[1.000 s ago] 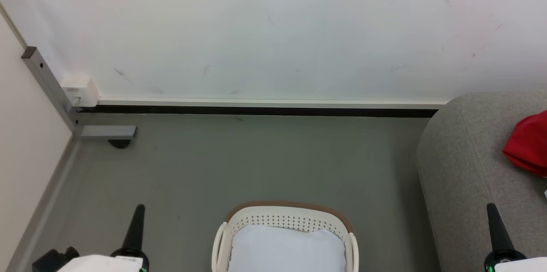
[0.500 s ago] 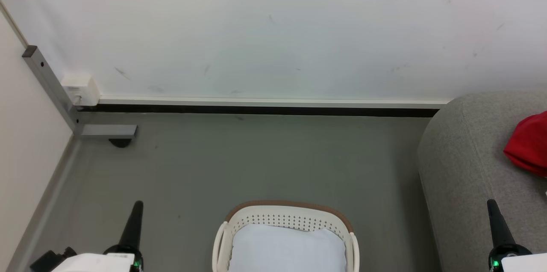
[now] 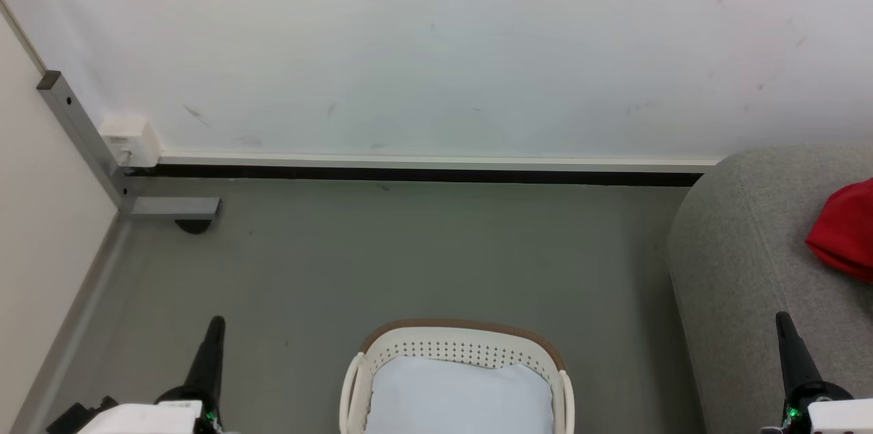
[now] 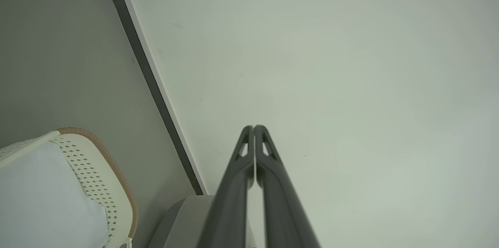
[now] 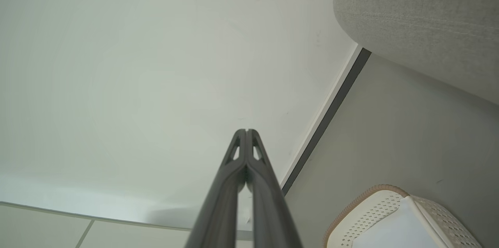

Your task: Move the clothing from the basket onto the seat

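Wall (image 3: 436,45): plain off-white, scuffed, takes the top half of the head view, with a dark baseboard (image 3: 423,177) along its foot. Floor (image 3: 409,256): flat grey-green, runs from the baseboard down toward the robot. Sofa (image 3: 750,250): light grey woven, rounded corner, stitched seam, sits at the right with its far end near the wall. Basket (image 3: 458,337): white, perforated, brown rim band, on the floor at bottom centre, left of the sofa with a strip of floor between them, cut off by the bottom edge. White pad (image 3: 457,396) lies inside the basket. Clothing (image 3: 846,229): red bundle lying on the sofa at the right edge of the head view, partly out of frame, well apart from the basket. Metal frame (image 3: 78,134): grey bar slanting up the left corner, short foot on the floor, white box (image 3: 126,140) beside it at the wall. Left gripper (image 3: 215,319): low at bottom left, over the floor, left of the basket and apart from it, fingers pointing up toward the wall. The left wrist view shows both fingers pressed together tip to tip, nothing between them. Right gripper (image 3: 782,316): mirrored at bottom right, over the sofa's near part, fingers up, clear of the clothing. The right wrist view shows its fingers closed on each other too, holding nothing.
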